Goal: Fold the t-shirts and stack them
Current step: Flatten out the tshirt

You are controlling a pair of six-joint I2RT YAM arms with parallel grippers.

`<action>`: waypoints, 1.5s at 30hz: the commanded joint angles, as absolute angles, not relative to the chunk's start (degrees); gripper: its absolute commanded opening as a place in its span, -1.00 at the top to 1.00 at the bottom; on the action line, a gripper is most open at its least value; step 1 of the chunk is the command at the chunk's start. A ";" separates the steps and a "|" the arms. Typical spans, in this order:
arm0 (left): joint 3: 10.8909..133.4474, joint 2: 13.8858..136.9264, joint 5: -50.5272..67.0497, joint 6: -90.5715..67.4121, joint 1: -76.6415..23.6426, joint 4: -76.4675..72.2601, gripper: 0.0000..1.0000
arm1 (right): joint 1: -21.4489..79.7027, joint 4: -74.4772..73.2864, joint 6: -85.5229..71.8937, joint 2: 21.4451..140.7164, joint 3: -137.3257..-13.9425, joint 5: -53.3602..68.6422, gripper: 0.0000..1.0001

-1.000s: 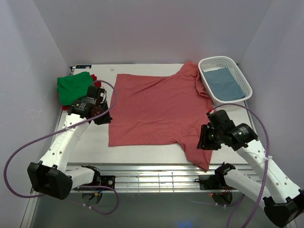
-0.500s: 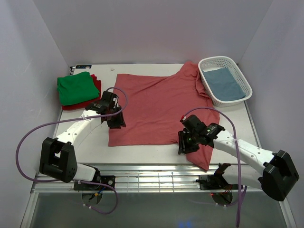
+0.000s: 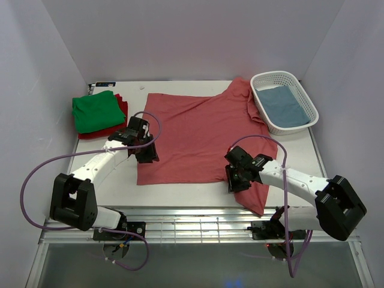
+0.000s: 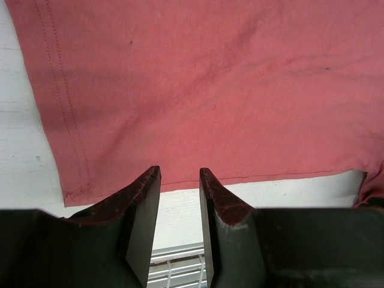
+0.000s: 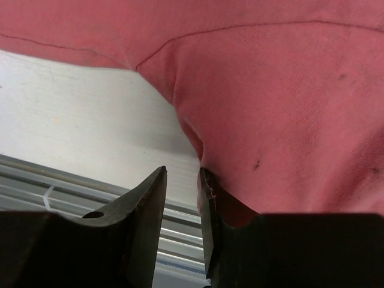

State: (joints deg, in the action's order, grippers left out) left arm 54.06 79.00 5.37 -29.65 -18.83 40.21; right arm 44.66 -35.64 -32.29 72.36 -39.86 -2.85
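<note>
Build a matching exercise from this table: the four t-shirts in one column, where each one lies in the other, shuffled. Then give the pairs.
1. pinkish-red t-shirt
2. green t-shirt
3. grey-blue t-shirt
4. dark red t-shirt

A. inside the white basket
B. folded, on top of the far-left stack
C. spread out flat in the centre
D. folded, beneath another shirt

Pairs: 1-C, 2-B, 3-A, 4-D

White lattice basket (image 3: pixel 275 74) at far right corner, white table (image 3: pixel 180 195), pale walls (image 3: pixel 180 36)

Bright, even overhead light; soft faint shadows; crisp top view; dark, softer wrist-view foregrounds.
</note>
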 commanded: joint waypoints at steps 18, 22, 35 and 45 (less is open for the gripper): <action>51.07 75.85 5.80 -29.00 -18.90 38.41 0.16 | 45.96 -35.42 -30.85 77.43 -37.62 -12.57 0.39; 50.80 75.85 5.71 -29.00 -18.90 37.97 0.15 | 48.69 -33.84 -31.64 79.36 -36.83 -9.25 0.63; 48.43 76.64 5.53 -28.65 -18.90 36.92 0.17 | 56.16 -39.80 -35.51 74.18 -48.51 8.96 0.76; 49.57 77.69 6.94 -27.69 -18.90 35.60 0.17 | 57.83 -46.75 -37.43 70.41 -50.88 -3.20 0.07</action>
State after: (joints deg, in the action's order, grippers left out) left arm 48.45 77.91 5.91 -28.56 -18.87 37.26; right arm 57.58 -43.38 -34.98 73.93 -47.90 4.71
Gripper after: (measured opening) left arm 0.416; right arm 0.463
